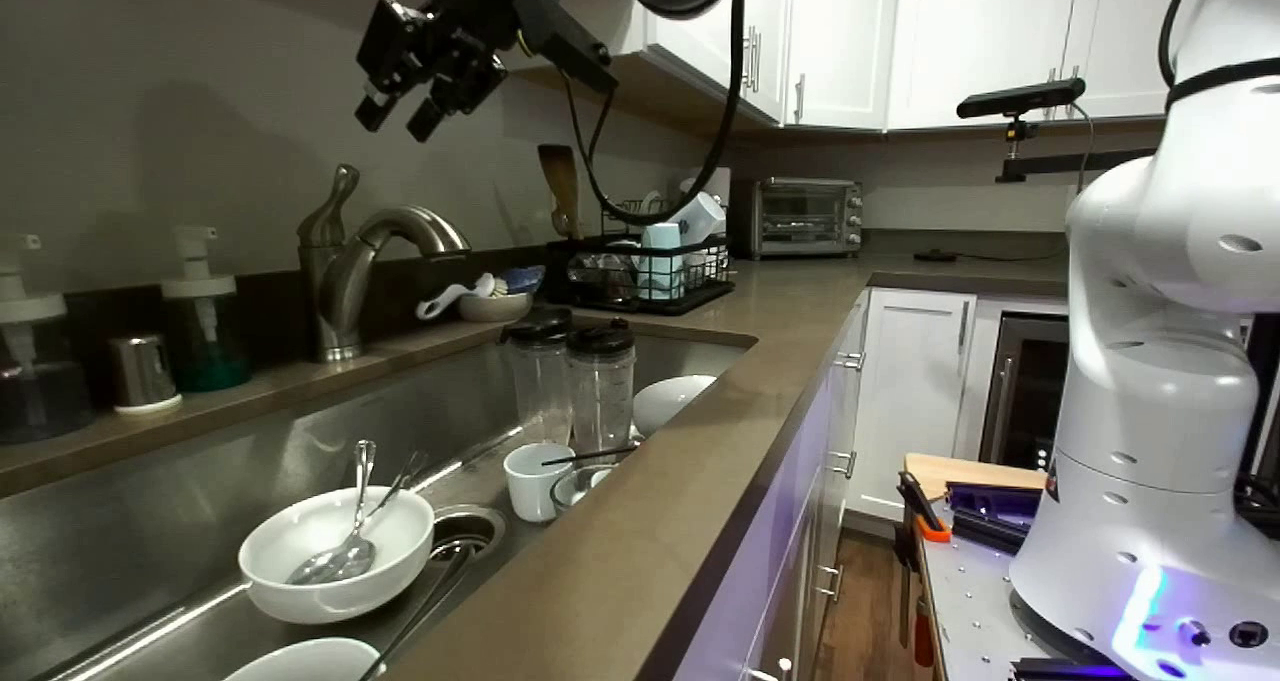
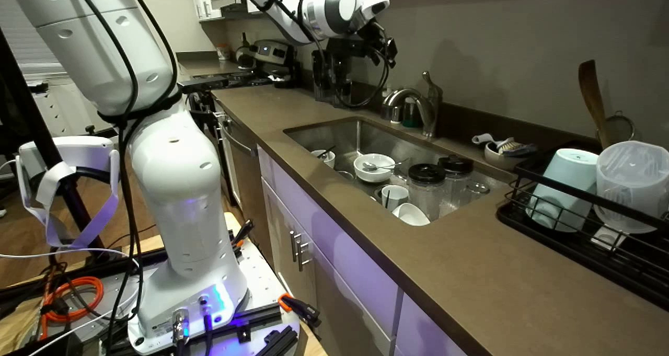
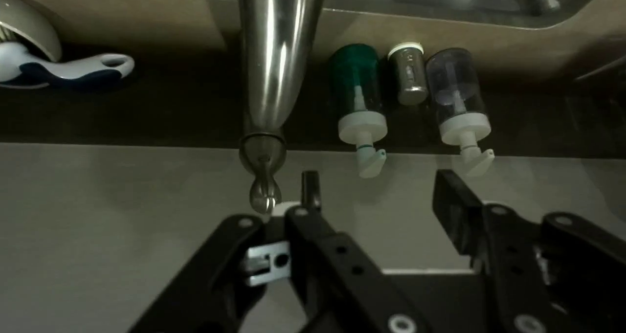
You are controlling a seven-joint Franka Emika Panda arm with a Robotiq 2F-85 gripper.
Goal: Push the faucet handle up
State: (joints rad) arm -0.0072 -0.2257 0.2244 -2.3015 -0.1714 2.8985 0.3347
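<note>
Two black fingers [image 3: 455, 213] of the end effector [image 3: 379, 196] are held widely parted; nothing is gripped, and grey wall [image 3: 391, 220] is seen between them. In both exterior views, the end effector is shown higher than the faucet handle [image 1: 332, 209] and apart from it. In the wrist view, the slim metal handle is seen just beside one fingertip [image 3: 311, 191], outside the gap. It is mounted at the top of the brushed-steel gooseneck faucet [image 1: 345, 296] and is angled upward. Near the faucet, a metal cylinder [image 3: 410, 76] is set between a green-filled pump bottle [image 3: 354, 66] and a clear pump bottle [image 3: 452, 86]. In the steel sink [image 1: 150, 521], a metal spoon [image 1: 355, 558] is rested in a white bowl [image 1: 330, 601], and two black-lidded containers [image 1: 603, 401] are stood beside a white cup [image 1: 530, 483]. A wire dish rack [image 1: 680, 304] is placed on the bench [image 1: 620, 551].
</note>
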